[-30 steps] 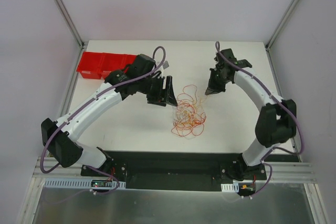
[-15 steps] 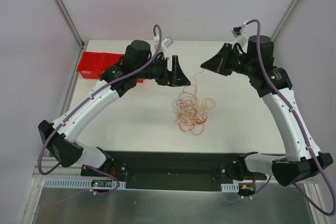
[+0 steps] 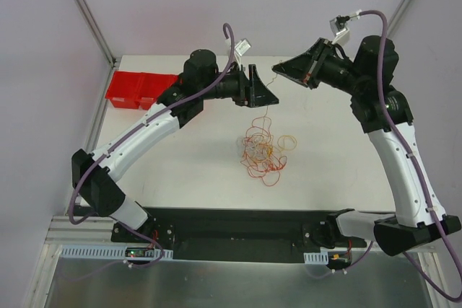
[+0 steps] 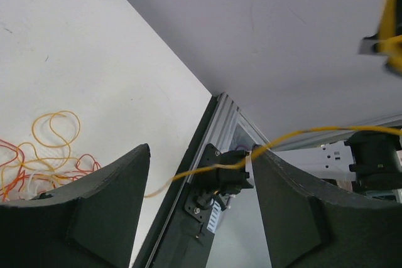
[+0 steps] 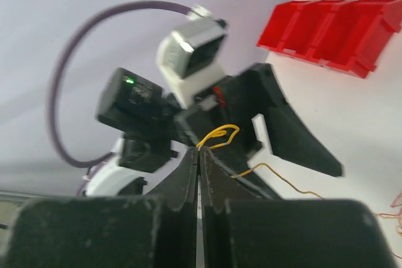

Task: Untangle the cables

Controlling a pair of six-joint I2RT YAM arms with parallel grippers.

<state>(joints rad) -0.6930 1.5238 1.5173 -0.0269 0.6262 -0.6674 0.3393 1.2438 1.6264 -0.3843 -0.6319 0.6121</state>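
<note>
The cables (image 3: pixel 263 151) lie mid-bench (image 3: pixel 180 156) in a loose red, orange and yellow heap. Toward the far edge, the left gripper (image 4: pixel 201 155) hangs with jaws wide. A yellow strand (image 4: pixel 314 131) runs between them to the right gripper (image 5: pixel 198 152), jaws pinched shut on it. Red bins (image 3: pixel 141 90) sit at the far left corner.

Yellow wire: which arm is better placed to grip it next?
Probably left: its jaws stand open on both sides of the yellow wire, while the right jaws are shut on it.
</note>
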